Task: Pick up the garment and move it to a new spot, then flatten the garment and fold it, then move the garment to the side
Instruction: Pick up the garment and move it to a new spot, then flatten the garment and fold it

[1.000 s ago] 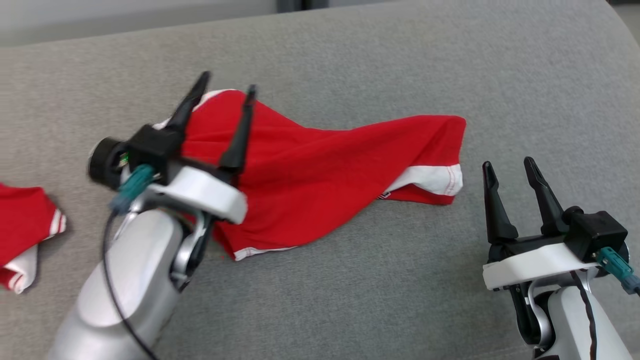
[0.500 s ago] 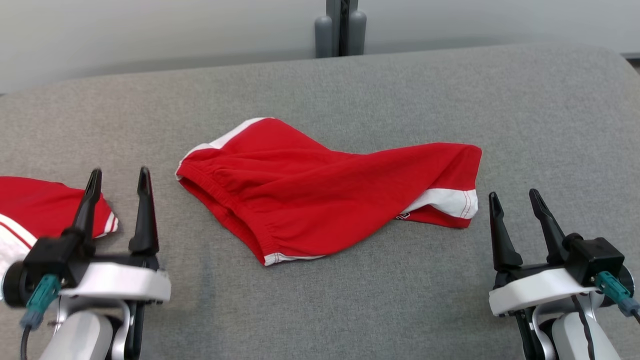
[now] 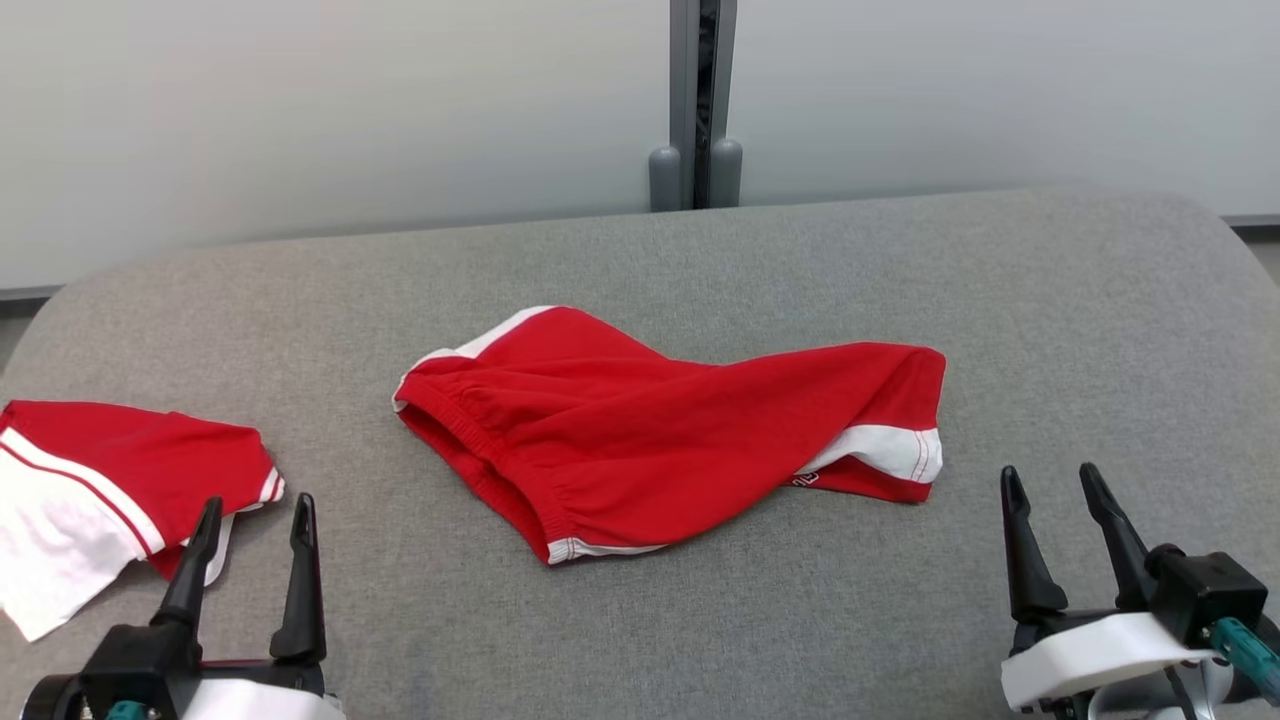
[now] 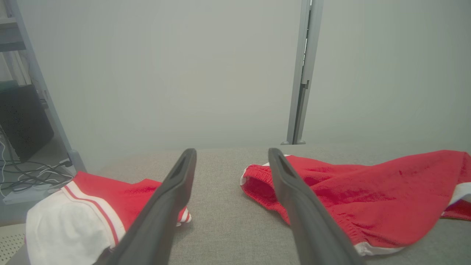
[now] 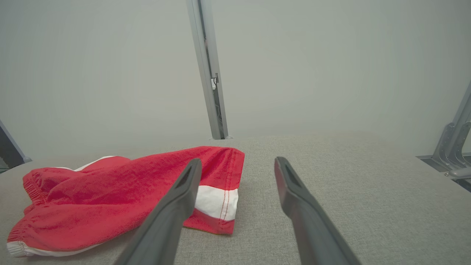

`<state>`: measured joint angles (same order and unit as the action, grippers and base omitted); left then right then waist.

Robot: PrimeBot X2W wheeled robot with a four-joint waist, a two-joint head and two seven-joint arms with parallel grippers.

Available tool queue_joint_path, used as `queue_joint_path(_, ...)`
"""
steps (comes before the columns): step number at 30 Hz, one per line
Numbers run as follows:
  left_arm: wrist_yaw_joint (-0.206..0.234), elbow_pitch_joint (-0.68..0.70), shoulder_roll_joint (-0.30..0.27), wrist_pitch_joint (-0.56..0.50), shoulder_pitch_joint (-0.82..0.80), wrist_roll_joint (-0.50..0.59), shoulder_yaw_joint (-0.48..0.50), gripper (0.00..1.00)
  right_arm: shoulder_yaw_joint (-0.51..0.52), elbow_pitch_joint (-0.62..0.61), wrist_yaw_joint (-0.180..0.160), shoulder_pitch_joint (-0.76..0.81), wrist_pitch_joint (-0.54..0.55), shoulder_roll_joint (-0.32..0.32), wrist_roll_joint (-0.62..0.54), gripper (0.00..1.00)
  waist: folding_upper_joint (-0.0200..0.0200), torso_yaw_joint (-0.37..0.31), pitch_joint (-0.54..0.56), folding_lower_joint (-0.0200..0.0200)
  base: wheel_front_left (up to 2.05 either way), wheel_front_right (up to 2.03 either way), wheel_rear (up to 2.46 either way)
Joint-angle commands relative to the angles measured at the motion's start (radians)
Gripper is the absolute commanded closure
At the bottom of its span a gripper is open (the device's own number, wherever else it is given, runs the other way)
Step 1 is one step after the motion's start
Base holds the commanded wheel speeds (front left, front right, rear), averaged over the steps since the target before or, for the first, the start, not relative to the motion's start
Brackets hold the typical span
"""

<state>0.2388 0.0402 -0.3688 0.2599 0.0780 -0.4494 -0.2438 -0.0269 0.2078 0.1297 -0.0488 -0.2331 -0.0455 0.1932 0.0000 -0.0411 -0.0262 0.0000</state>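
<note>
The red garment [image 3: 660, 440] was found crumpled at the middle of the grey bench [image 3: 900, 260], untouched. The left tool [image 3: 257, 501] and the right tool [image 3: 1049, 470] were held spread apart and empty, near the bench's front edge.

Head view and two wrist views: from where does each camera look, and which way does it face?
Head view: from the head, forward and down at the red shorts on the grey cushion; left gripper and right gripper at the bottom corners, open.
Left wrist view: low over the cushion, along its own fingers, towards the wall; shorts to the right, a second garment to the left.
Right wrist view: low, along its own fingers; shorts to the left.
Shared: all show the shorts and the grey post.
</note>
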Motion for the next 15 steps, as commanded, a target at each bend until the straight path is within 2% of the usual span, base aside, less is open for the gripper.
queue_joint_path(1, 0.006, -0.001, 0.0, 0.003, 0.01, 0.011, -0.006, 0.0, 0.005, -0.017, 0.002, 0.023, 0.013, -0.006, 0.006, 0.0, 0.0, 0.001, 0.014, 0.0, 0.0, 0.0, 0.0)
queue_joint_path(15, 0.011, -0.037, 0.013, -0.001, -0.018, 0.002, -0.008, 0.0, 0.004, -0.057, 0.002, 0.051, 0.038, -0.006, 0.003, 0.0, 0.0, 0.002, 0.015, 0.0, 0.0, 0.0, 0.0)
